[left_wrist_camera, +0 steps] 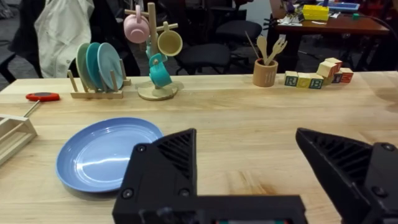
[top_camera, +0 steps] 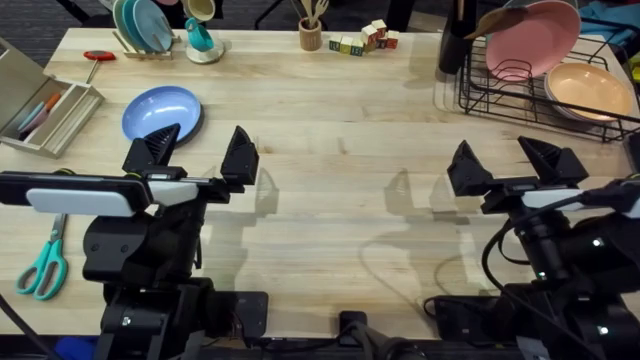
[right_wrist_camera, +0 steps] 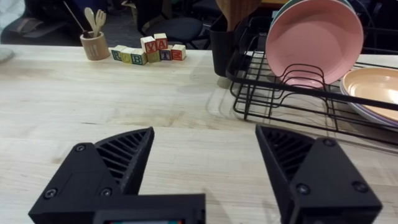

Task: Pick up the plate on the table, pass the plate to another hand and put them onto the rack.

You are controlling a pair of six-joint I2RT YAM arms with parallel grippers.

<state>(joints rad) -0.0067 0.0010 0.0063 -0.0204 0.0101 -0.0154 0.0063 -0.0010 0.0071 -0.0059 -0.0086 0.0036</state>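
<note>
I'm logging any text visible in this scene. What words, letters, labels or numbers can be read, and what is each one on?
"R", "B": on the row of wooden letter blocks at the table's far edge, left wrist view; other faces blurred.
"Y", "A": on the upper blocks of that row, right wrist view; uncertain.
The plate, the rack and both grippers: no text.

One blue plate [top_camera: 161, 112], one pink plate [top_camera: 533, 38], one peach plate [top_camera: 590, 92], one rack [top_camera: 500, 95].
</note>
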